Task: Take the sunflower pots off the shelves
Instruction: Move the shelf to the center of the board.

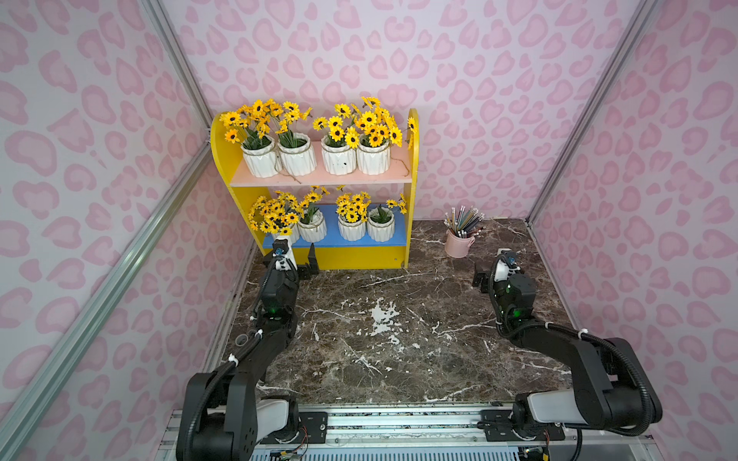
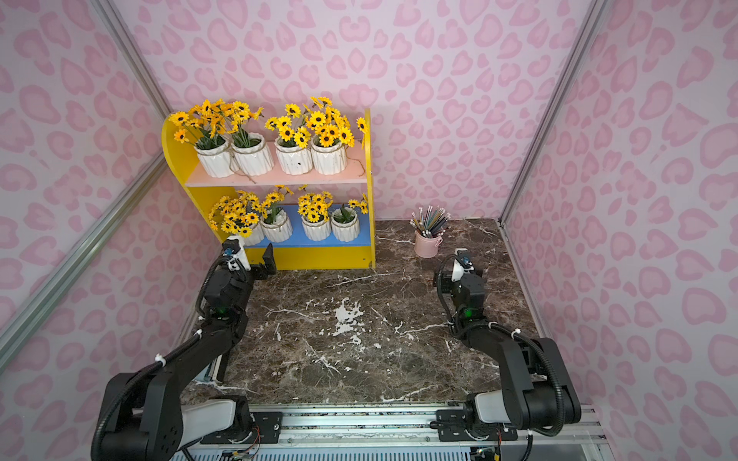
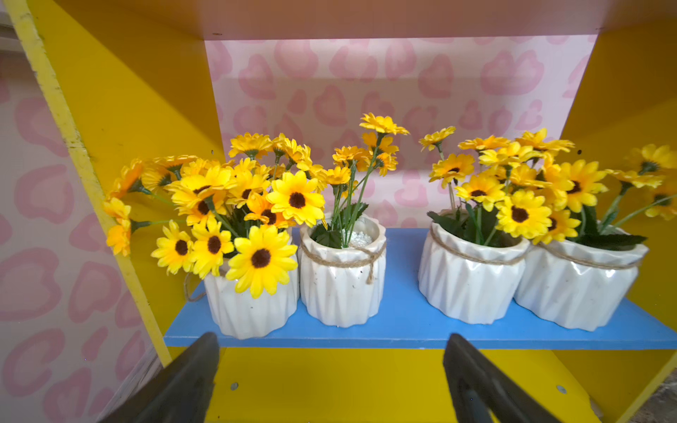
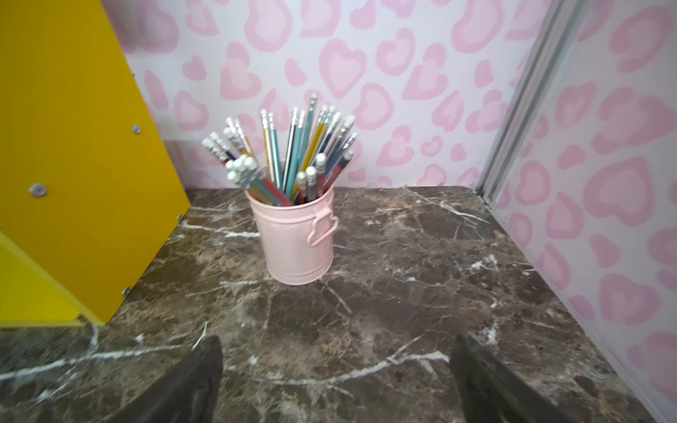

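Note:
The shelves (image 1: 225, 159) stand at the back left, yellow with a pink upper board (image 1: 319, 178) and a blue lower board (image 1: 331, 240). Several white ribbed sunflower pots line each board, such as one on top (image 1: 298, 159) and one below (image 1: 351, 229). My left gripper (image 1: 297, 259) is open, low in front of the lower board's left end, holding nothing. In the left wrist view its fingers (image 3: 205, 362) flank the two left pots (image 3: 252, 311) (image 3: 342, 293), short of the board's edge. My right gripper (image 1: 493, 271) hovers open and empty over the table.
A pink cup of pencils (image 1: 459, 243) stands right of the shelves, just ahead of the right gripper (image 4: 337, 342) and seen in the right wrist view (image 4: 298, 241). The dark marble table (image 1: 399, 339) is bounded by pink patterned walls on three sides.

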{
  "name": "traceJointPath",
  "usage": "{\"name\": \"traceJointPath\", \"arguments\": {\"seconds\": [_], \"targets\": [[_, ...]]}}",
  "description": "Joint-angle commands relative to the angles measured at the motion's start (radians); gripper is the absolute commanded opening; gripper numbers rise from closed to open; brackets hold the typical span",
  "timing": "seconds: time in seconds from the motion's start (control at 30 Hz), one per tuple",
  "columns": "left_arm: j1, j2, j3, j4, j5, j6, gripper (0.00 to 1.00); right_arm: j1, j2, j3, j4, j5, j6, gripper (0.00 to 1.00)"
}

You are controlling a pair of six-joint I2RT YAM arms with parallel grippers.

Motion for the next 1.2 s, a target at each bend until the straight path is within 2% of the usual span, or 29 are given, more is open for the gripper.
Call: {"name": "traceJointPath", "arguments": {"seconds": [0.0, 0.07, 0.13, 0.2, 0.23, 0.27, 0.3, 0.33, 0.37, 0.4, 0.47, 0.5, 0.57, 0.6, 0.67, 0.73, 0.77, 0.8, 0.83, 0.87, 0.9, 1.0, 1.07, 1.17], "targets": [[0.002, -0.110, 0.007, -0.178, 0.027, -0.046, 0.98, 0.054, -0.053, 0.099, -0.262, 0.059, 0.004, 0.99], [0.002, -0.195, 0.015, -0.250, 0.021, -0.067, 0.97, 0.084, -0.072, 0.197, -0.425, 0.074, 0.081, 0.99], [0.002, -0.275, 0.036, -0.333, 0.012, -0.090, 0.98, 0.065, -0.078, 0.275, -0.533, -0.013, 0.197, 0.99], [0.002, -0.317, 0.062, -0.426, -0.005, -0.126, 0.98, -0.012, -0.082, 0.264, -0.489, -0.244, 0.324, 1.00], [0.002, -0.323, 0.086, -0.484, -0.037, -0.161, 0.97, -0.070, -0.076, 0.237, -0.424, -0.398, 0.393, 0.99], [0.002, -0.320, 0.111, -0.550, -0.074, -0.200, 0.98, -0.114, -0.064, 0.214, -0.354, -0.501, 0.463, 0.99], [0.002, -0.306, 0.142, -0.618, -0.127, -0.250, 0.97, -0.152, -0.044, 0.195, -0.283, -0.575, 0.560, 0.99], [0.002, -0.285, 0.166, -0.662, -0.172, -0.286, 0.97, -0.174, -0.020, 0.192, -0.237, -0.647, 0.576, 0.99], [0.004, -0.269, 0.179, -0.681, -0.201, -0.311, 0.98, -0.176, 0.000, 0.217, -0.250, -0.664, 0.578, 0.99], [0.009, -0.249, 0.184, -0.682, -0.200, -0.319, 0.98, -0.157, 0.011, 0.261, -0.338, -0.642, 0.538, 0.95], [0.022, -0.226, 0.194, -0.669, -0.142, -0.335, 0.97, -0.075, 0.004, 0.344, -0.497, -0.495, 0.430, 0.91], [0.031, -0.216, 0.206, -0.672, -0.125, -0.368, 0.98, -0.032, -0.005, 0.377, -0.558, -0.391, 0.397, 0.91], [0.052, -0.208, 0.217, -0.656, -0.063, -0.401, 0.98, 0.024, -0.030, 0.413, -0.606, -0.279, 0.381, 0.93], [0.063, -0.207, 0.215, -0.629, -0.009, -0.401, 0.98, 0.043, -0.049, 0.418, -0.602, -0.253, 0.381, 0.98], [0.074, -0.206, 0.210, -0.574, 0.080, -0.395, 0.97, 0.053, -0.089, 0.388, -0.550, -0.211, 0.469, 0.99], [0.076, -0.201, 0.215, -0.548, 0.123, -0.391, 0.99, 0.018, -0.119, 0.326, -0.455, -0.273, 0.541, 0.99], [0.076, -0.196, 0.214, -0.534, 0.123, -0.392, 0.96, -0.009, -0.128, 0.285, -0.371, -0.349, 0.561, 0.98], [0.078, -0.191, 0.217, -0.535, 0.124, -0.389, 0.96, -0.025, -0.131, 0.247, -0.274, -0.406, 0.580, 0.87], [0.077, -0.185, 0.223, -0.532, 0.133, -0.366, 0.96, -0.027, -0.128, 0.238, -0.233, -0.424, 0.593, 0.80], [0.078, -0.176, 0.233, -0.540, 0.129, -0.371, 0.96, -0.012, -0.119, 0.267, -0.264, -0.406, 0.589, 0.72], [0.080, -0.167, 0.245, -0.553, 0.119, -0.387, 0.96, 0.015, -0.100, 0.320, -0.333, -0.385, 0.544, 0.67], [0.098, -0.142, 0.289, -0.596, 0.166, -0.404, 0.96, 0.141, -0.038, 0.476, -0.520, -0.259, 0.388, 0.60], [0.100, -0.141, 0.296, -0.590, 0.209, -0.395, 0.96, 0.217, -0.009, 0.553, -0.558, -0.199, 0.329, 0.57], [0.102, -0.147, 0.309, -0.605, 0.196, -0.386, 0.96, 0.306, 0.030, 0.639, -0.547, -0.122, 0.289, 0.54]]}}
